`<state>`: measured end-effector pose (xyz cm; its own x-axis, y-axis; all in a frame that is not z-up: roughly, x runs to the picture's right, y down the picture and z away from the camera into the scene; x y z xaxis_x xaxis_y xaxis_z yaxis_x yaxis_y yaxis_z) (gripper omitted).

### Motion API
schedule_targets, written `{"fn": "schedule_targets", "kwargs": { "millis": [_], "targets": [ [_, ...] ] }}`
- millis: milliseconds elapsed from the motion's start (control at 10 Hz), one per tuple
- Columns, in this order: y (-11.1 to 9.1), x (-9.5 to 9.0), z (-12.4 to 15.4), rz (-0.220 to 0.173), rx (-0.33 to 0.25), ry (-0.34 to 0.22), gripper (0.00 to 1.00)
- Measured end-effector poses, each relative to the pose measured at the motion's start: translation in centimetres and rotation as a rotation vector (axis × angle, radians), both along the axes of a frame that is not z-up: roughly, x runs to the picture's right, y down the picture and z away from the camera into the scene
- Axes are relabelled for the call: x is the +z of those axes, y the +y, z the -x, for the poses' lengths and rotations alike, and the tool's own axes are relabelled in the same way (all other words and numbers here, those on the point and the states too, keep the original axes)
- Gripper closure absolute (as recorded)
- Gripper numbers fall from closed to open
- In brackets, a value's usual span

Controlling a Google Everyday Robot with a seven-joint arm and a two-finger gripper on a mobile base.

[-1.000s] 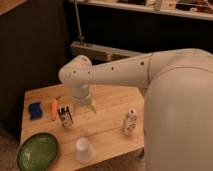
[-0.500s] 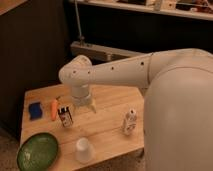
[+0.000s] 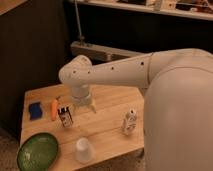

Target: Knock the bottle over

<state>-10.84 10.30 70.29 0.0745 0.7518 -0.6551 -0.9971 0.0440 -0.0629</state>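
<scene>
Bottle [image 3: 130, 122] upright near right edge of bench [image 3: 107, 137]; nothing done. End effector [image 3: 86, 106] mid-bench, well apart, grip part open. Approach and push left.

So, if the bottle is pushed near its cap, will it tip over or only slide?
Probably tip: the bottle stands upright, taller than wide. It looks like light plastic, so a low push might just slide it. Once down, its round body may roll. The gripper hangs apart, near the black-and-white box.

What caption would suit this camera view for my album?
Robot gripper hangs over a wooden table, apart from the upright bottle it must topple.
</scene>
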Motion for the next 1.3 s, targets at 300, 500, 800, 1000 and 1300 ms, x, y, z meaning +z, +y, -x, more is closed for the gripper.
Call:
{"fn": "schedule_targets", "kwargs": {
  "millis": [300, 500, 800, 1000, 1300],
  "targets": [
    [0.0, 0.0, 0.0, 0.0, 0.0, 0.0, 0.35],
    [-0.1, -0.1, -0.2, -0.002, 0.002, 0.002, 0.35],
    [-2.2, -1.0, -3.6, -0.075, 0.055, 0.063, 0.35],
    [-5.2, -1.9, -8.1, -0.133, 0.094, 0.1, 0.38],
    [-9.9, -3.1, -18.6, -0.203, 0.211, 0.169, 0.69]
  ]
}}
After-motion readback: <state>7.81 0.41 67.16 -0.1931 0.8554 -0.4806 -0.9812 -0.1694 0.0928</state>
